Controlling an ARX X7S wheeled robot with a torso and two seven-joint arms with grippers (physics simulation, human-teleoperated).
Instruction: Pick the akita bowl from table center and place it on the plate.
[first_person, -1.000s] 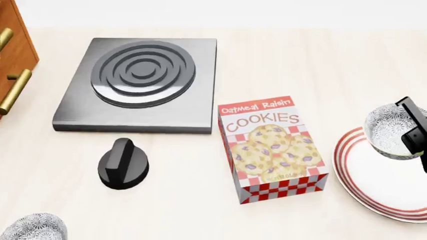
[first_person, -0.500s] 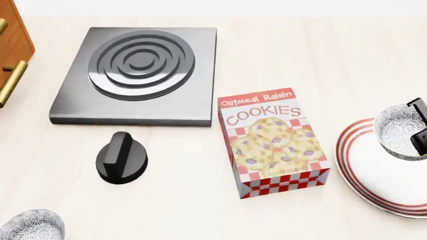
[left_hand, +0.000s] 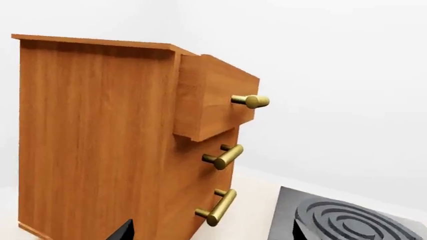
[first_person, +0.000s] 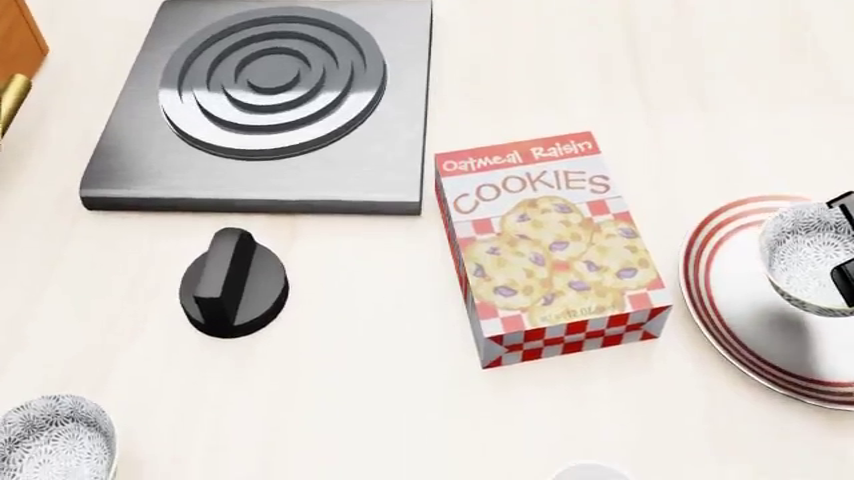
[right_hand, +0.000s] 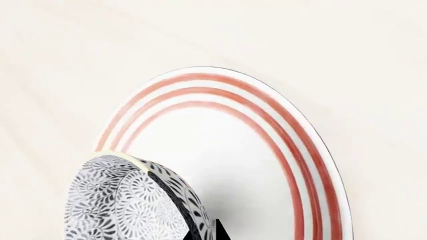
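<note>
I've got the right claw (first_person: 843, 262) clamped on the akita bowl (first_person: 805, 256), hanging over the plate (first_person: 747, 300), inside its red rim. Cookie box (first_person: 554, 250) sits clear beside. Left claw's state: can't tell.

I see a pale, cream-coloured table (first_person: 400, 400). Lying directly on it: a grey square hob (first_person: 260, 105) with concentric rings at the far left; a black knob (first_person: 234, 285) just nearer than the hob; a cookie box (first_person: 554, 250) at centre; a red-ringed plate (first_person: 747, 310) at the right; a speckled bowl (first_person: 51, 435) at the near left corner; a wooden drawer cabinet (left_hand: 120, 140) at the far left edge.
</note>
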